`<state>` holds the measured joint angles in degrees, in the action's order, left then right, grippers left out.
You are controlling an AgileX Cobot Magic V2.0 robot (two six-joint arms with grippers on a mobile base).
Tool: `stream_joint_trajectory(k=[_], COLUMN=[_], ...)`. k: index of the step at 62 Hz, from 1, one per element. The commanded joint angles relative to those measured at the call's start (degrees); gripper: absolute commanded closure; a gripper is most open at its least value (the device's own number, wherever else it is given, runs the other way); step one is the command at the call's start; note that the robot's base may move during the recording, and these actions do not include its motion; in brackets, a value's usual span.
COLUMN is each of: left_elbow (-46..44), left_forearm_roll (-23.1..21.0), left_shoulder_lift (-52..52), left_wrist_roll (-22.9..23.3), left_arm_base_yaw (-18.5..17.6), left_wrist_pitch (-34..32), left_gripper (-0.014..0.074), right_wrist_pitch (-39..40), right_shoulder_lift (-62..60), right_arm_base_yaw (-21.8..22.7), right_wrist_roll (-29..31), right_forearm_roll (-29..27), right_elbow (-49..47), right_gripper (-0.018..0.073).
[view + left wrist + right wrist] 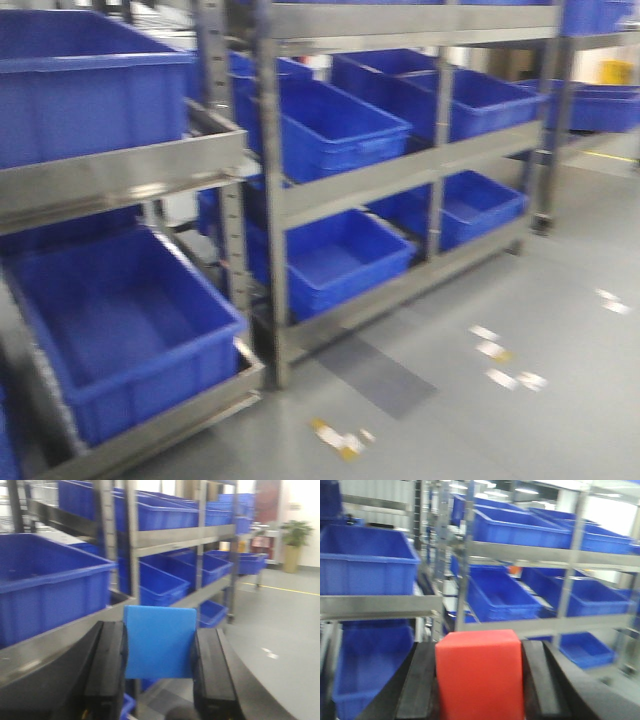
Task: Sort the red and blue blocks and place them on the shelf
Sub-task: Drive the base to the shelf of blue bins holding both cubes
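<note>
Currently the blue block [160,642] is clamped in the left jaws, the red block [480,675] in the right jaws, both short of the shelf [272,220]. Either could be knocked loose if a steel rail [400,165] is clipped.

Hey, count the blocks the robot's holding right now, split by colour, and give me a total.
Red block: 1, in the right gripper
Blue block: 1, in the left gripper
Total: 2
</note>
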<state>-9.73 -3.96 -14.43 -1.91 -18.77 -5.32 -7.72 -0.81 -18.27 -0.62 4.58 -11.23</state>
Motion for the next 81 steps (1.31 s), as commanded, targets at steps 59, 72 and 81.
stream_joint_trajectory(k=[59,72,81], left_elbow=[-1.88,-1.88,-1.88], left_forearm_roll=[-0.26,-0.26,-0.26], left_shoulder_lift=[-0.43,-0.43,-0.43], left_wrist_roll=[0.12,0.12,0.12], left_arm_base_yaw=[-0.37,-0.37,-0.37], left_wrist_pitch=[-5.49,-5.49,-5.49], left_gripper=[0.0512,0.0512,0.0512], right_wrist_pitch=[5.34,5.34,5.34], right_shoulder_lift=[0.55,0.55,0.55], right_arm_base_yaw=[0.12,0.12,0.12], right_wrist_roll=[0.19,0.19,0.19], right_forearm_roll=[0.71,0.71,0.71], right_elbow=[-1.51,-1.51,-1.51], right_gripper=[0.0507,0.0507,0.0507])
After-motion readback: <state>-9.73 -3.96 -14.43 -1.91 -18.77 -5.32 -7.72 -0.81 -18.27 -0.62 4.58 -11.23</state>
